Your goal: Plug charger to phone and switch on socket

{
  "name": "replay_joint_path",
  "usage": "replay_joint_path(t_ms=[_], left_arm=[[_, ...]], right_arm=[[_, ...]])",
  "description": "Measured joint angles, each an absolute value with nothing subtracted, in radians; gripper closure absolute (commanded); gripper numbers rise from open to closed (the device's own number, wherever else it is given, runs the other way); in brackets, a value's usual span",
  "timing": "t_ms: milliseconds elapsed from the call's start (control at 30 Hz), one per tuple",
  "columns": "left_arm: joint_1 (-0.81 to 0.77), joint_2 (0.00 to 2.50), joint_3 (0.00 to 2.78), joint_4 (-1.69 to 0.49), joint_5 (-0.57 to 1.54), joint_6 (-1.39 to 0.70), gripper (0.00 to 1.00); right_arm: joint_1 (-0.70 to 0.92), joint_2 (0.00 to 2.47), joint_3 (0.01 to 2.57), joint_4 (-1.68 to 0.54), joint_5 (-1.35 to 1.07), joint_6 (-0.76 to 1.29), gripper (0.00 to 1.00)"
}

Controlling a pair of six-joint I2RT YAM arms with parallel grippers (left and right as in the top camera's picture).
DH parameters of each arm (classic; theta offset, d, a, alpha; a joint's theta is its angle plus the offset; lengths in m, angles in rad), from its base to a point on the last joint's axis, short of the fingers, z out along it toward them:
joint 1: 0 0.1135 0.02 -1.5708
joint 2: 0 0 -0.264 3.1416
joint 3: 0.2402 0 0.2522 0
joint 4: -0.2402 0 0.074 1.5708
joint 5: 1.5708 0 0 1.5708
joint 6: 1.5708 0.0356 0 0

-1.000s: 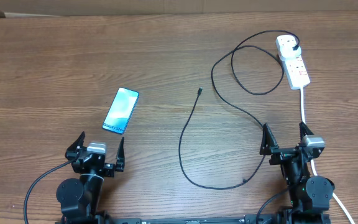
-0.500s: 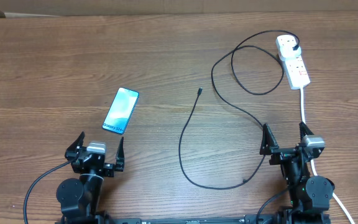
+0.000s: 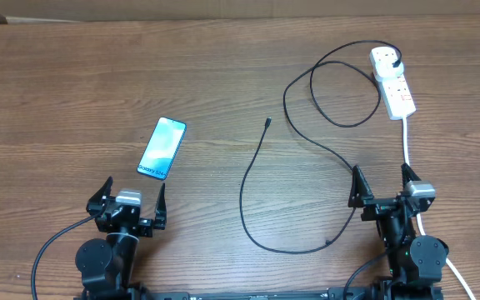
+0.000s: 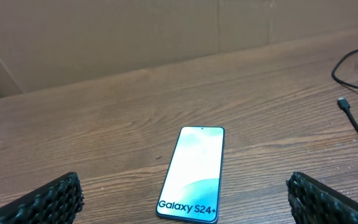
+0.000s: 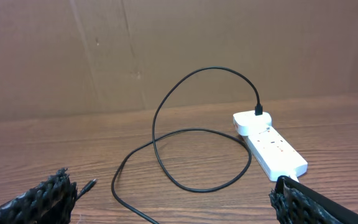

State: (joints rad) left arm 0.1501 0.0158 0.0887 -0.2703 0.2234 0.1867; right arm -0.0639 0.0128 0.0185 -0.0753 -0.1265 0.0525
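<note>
The charger [image 3: 242,192], a long thin black cable, lies in loose loops on the brown wooden table [image 3: 57,83] when you look from above. It runs between the two arms and up to the socket [image 3: 392,82], a long white plastic power strip with red marks in the far right corner. The phone [image 3: 162,147], a slim flat one with a light blue screen, lies on the left, well apart from the cable. The left gripper [image 3: 137,183] sits near the phone and the right gripper [image 3: 380,171] sits beside a thick white cord [image 3: 408,137]. Both have their jaws wide apart and hold nothing.

From the left wrist, the phone is straight ahead, with its dark words at the near end. The small black connector tip [image 4: 342,102] lies flat on the wood, off to the right.

From the right wrist, the black plug [image 5: 259,112] stands in the far end of the socket.

What could go wrong? The tip is tiny and flat on the table – the fingers could slip off it or push it away. A hard pull on the cable could drag the loops and tug the socket along. The phone lies loose, so it could slide when the tip is pushed in. The switch looks small and easy to miss.
</note>
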Motion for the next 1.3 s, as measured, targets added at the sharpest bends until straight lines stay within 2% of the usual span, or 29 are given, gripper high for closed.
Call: replay_joint_path(t_ms=[1300], left_arm=[[0.150, 0.016, 0.093, -0.239, 0.219, 0.171, 0.00]], right_arm=[[-0.064, 0.013, 0.019, -0.075, -0.127, 0.052, 0.00]])
